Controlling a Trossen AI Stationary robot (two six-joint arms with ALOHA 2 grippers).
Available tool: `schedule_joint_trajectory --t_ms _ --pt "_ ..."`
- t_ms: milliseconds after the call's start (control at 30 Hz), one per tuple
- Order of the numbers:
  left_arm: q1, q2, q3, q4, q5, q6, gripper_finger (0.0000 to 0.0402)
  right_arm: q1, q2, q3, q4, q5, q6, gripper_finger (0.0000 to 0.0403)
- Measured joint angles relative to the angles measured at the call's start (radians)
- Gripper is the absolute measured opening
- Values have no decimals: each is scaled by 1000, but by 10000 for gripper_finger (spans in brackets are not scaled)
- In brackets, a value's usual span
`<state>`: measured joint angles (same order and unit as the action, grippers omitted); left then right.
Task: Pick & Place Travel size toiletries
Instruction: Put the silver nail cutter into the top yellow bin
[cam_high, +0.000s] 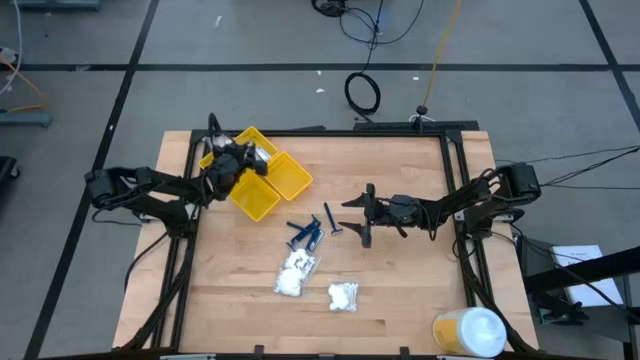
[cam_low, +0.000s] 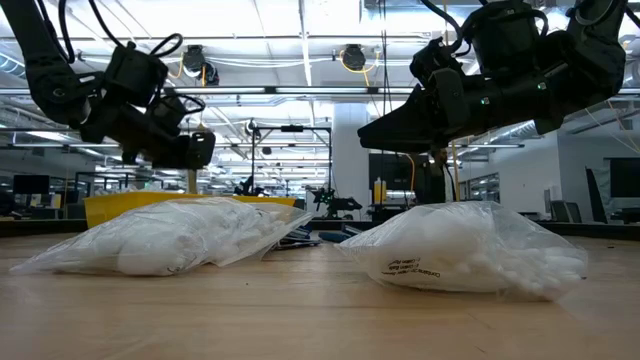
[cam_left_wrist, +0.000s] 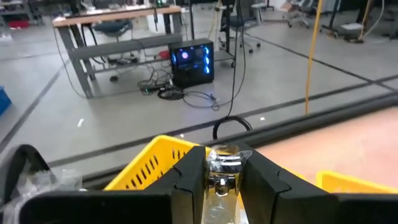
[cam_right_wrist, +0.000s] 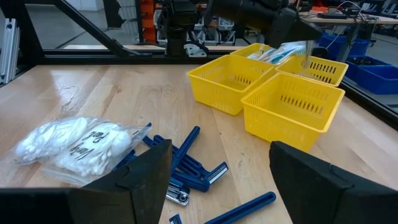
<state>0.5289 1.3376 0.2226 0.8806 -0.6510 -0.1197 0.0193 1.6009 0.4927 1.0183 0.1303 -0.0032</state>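
Silvery packet (cam_left_wrist: 222, 167) pinched in left claw (cam_left_wrist: 221, 177), over yellow tray (cam_high: 262, 178)

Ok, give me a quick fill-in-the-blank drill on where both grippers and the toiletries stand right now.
1. The left gripper holds a silvery-clear packet above the ____ compartment tray.
2. The right gripper hangs with fingers ____ over the blue sticks.
3. On the wood lie ____ clear bags of white lumps.
4. The white-and-yellow round container stands at the table corner on the ____ arm's side.

Missing words: yellow; open; two; right
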Motion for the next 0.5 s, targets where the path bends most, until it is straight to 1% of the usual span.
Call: schedule_joint_trajectory --t_ms 133,233,333,433,500 --pt "0 0 0 19 -2 -24 87 0 0 0 0 0 0 254" --pt "0 0 0 22 -2 -40 106 0 0 0 0 0 0 254" --pt "9 0 0 22 -4 -74 151 0 0 0 -3 0 0 254" --pt "25 0 0 20 -6 -118 210 0 0 0 -7 0 0 254" --pt "29 0 0 19 -6 -122 246 0 0 0 -7 0 0 254"
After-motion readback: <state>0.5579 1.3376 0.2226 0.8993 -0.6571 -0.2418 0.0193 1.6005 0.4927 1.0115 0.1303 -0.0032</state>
